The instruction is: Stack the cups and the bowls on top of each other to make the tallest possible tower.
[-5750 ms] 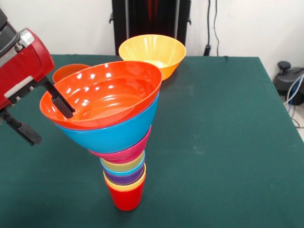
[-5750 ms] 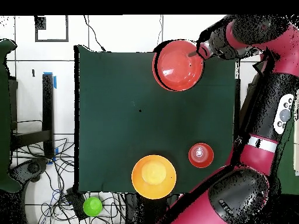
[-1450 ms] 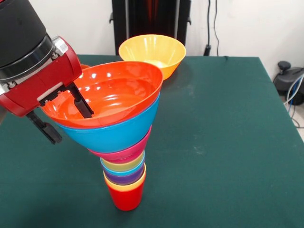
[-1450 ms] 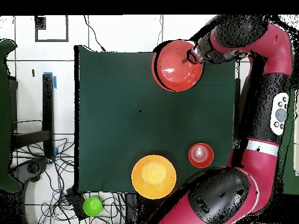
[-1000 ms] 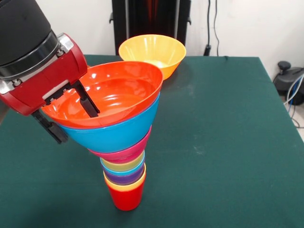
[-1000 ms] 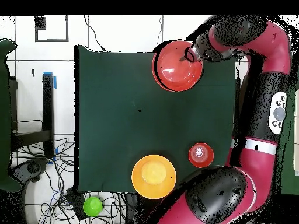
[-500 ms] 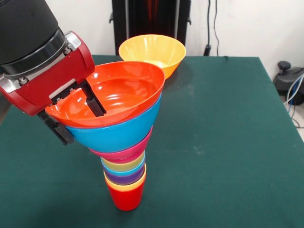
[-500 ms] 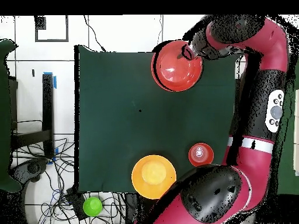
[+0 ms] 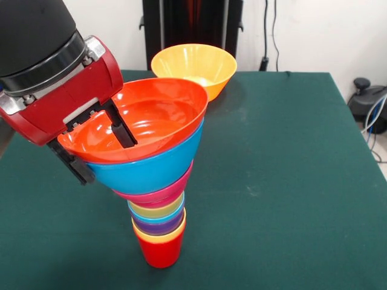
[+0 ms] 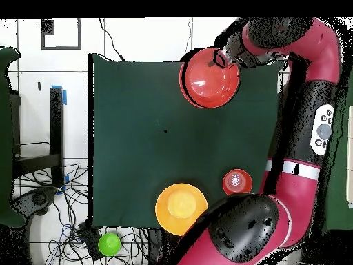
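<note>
The tower (image 9: 158, 181) stands on the green table (image 9: 290, 181) at 6 o'clock (red cup (image 9: 159, 251) at its base). The gripper (image 9: 100, 151) straddles the rim of the top orange bowl (image 9: 145, 118) at 9 o'clock, jaws spread. A yellow-orange bowl (image 9: 195, 67) sits at 12 o'clock.

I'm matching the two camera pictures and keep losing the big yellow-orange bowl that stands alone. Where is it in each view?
Front view: the large yellow-orange bowl stands at top centre, on the table's far edge behind the tower.
Overhead view: the same bowl lies at bottom centre, near the table's lower edge.
Shared landmark: the wide orange bowl topping the tower, where the pincer straddles its rim.
</note>
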Tool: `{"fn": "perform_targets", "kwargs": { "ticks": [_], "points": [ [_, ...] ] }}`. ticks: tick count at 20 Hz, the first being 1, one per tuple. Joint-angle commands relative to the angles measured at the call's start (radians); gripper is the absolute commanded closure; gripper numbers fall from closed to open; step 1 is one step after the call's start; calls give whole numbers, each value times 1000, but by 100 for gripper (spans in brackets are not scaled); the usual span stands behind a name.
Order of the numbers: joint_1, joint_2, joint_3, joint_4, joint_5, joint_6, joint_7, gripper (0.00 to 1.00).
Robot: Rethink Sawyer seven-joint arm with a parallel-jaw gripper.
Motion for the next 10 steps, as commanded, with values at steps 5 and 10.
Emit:
{"fn": "perform_targets", "kwargs": {
  "ticks": [5,10],
  "points": [
    [32,26,-72,24,-2,64,258,0],
    [32,23,-80,28,1,55,256,0]
  ]
}}
